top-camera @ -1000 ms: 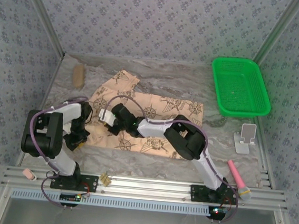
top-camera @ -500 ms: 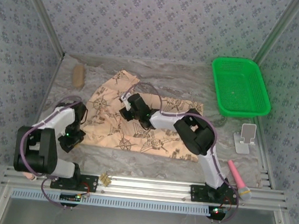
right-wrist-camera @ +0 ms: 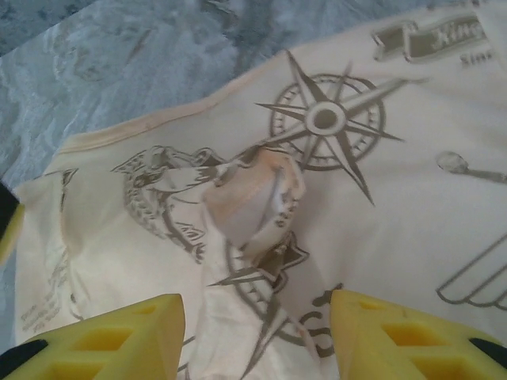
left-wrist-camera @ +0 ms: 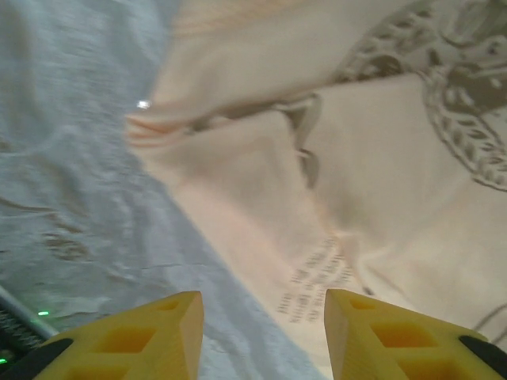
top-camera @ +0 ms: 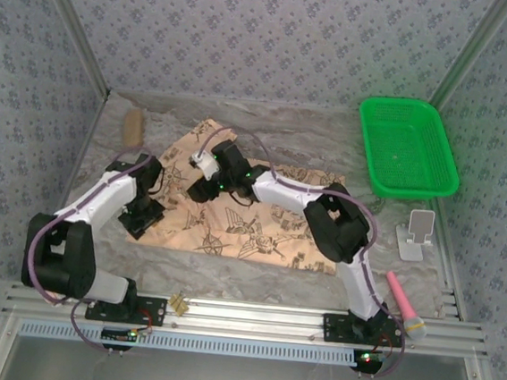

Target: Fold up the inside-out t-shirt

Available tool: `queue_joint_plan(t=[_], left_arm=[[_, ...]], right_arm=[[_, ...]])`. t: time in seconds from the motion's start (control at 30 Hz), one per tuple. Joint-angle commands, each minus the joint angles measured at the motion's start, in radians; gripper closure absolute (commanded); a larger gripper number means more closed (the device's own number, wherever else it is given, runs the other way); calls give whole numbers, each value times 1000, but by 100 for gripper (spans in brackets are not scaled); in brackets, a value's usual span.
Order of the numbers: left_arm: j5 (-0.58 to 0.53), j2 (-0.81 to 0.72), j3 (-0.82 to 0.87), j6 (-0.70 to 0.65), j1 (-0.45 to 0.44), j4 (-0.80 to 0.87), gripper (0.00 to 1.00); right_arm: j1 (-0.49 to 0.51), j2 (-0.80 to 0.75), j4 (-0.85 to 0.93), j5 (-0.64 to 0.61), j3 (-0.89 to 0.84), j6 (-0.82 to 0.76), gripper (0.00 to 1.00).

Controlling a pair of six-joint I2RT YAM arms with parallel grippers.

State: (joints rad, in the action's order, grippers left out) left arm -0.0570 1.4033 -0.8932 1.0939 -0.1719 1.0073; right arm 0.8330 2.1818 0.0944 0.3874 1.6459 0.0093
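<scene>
Tan compass-printed cloth t-shirt [top-camera: 258, 231] lies spread at bench [top-camera: 331, 135] centre. Left tool [top-camera: 140, 219] at its 9 o'clock edge, right tool [top-camera: 200, 185] near 11 o'clock; both open, empty. Fold looks pending: you must pinch edge next.

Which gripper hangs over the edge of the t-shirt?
The left gripper: below it the t-shirt ends and the table begins. The right gripper hangs further in, over a bunched-up fold.

Robot lab booth is indicated: table [top-camera: 227, 282] boxed by papered wall panels [top-camera: 278, 31] on metal frame [top-camera: 72, 24]; left arm [top-camera: 100, 202], right arm [top-camera: 339, 230] bolted to rail [top-camera: 250, 315].
</scene>
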Motion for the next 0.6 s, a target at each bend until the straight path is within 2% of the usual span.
queue_joint_plan(t=[0.0,0.17,0.23,0.47,0.57], left_arm=[[59,31,11,19,-11,-67,55],[1,39,12,22,-9,-40,55],[-27,34,34,29,-1,-46,54],[-36,98,73,-19,55,-74,55],[-54,116,95,-22,57,-76,56]], right_arm=[[-36,64,230,76,98,121,48],[-14,91,241,138,111,134,47],[-16,96,245,124,116,146,47],[-35,153,284,143,150,210,46],[-35,170,283,164,162,216,50]])
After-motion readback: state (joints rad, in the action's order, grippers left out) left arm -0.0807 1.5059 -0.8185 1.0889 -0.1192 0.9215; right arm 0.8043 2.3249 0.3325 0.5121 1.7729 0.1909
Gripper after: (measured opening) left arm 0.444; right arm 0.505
